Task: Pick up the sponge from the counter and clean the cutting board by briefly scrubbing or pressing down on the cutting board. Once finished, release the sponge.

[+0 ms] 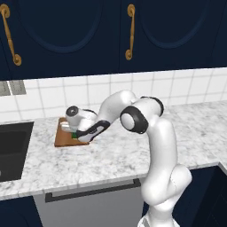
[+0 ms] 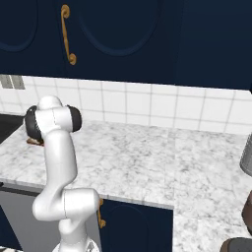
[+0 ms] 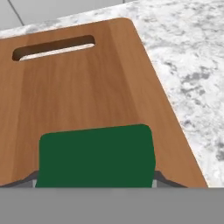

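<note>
White marble counter [image 1: 119, 155] with grey veining, running under navy wall cabinets [image 1: 88, 31] with brass handles [image 1: 130, 33] and a white square-tiled backsplash [image 1: 146, 86]. Black sink basin [image 1: 13, 148] set into the worktop at far left in the left base view. Brown wooden cutting board [image 3: 83, 83] lying flat on the counter just right of the sink, near the tiled wall, handle slot [image 3: 52, 47] along its far short edge as seen from the hand camera. White arm bent low over the worktop, reaching left, wrist tipped down over the board. Gripper [image 1: 73, 131] down at the board, fingers [image 3: 159, 177] flanking a sponge [image 3: 96, 155] on either side and pinching it. Sponge dark green on top, sitting over the board's near half, well short of the slot; contact with the wood not clear from this angle. Green sliver of the sponge also peeking out under the hand in the left base view. Only a small corner of the board visible behind the arm's shoulder in the right base view, beside the dark elbow joint. Grey drawer front with a dark bar handle [image 1: 91, 191] below the counter edge.
</note>
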Motion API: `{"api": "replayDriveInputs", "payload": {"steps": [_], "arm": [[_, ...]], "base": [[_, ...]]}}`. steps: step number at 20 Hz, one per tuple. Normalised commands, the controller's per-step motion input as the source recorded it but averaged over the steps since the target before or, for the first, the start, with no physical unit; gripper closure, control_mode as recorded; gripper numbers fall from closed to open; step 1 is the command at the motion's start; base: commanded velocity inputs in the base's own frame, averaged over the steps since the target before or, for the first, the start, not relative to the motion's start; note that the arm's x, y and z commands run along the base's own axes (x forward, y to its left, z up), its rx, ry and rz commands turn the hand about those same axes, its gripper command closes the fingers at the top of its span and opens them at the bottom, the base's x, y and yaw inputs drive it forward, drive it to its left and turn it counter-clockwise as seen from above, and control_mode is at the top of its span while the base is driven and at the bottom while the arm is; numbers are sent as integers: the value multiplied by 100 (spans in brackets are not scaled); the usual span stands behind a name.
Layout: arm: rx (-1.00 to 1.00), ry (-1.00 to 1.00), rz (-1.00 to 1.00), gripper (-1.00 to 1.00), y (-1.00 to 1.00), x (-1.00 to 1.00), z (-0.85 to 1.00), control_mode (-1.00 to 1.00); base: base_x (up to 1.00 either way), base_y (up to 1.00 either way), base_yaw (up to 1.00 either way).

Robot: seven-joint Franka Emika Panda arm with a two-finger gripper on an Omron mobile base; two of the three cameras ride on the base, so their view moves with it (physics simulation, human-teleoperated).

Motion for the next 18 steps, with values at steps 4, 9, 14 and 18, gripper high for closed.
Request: {"api": "replayDriveInputs", "payload": {"steps": [4, 9, 14, 18], "arm": [[0, -13, -13, 100, -17, 62, -39, -100], [0, -10, -17, 100, -17, 77, -46, -100], [0, -3, -12, 100, -39, 70, -53, -100], [0, -5, -10, 100, -56, 62, -59, -100]], "base": [[0, 0, 0], [0, 0, 0], [0, 0, 0], [0, 0, 0]]}}
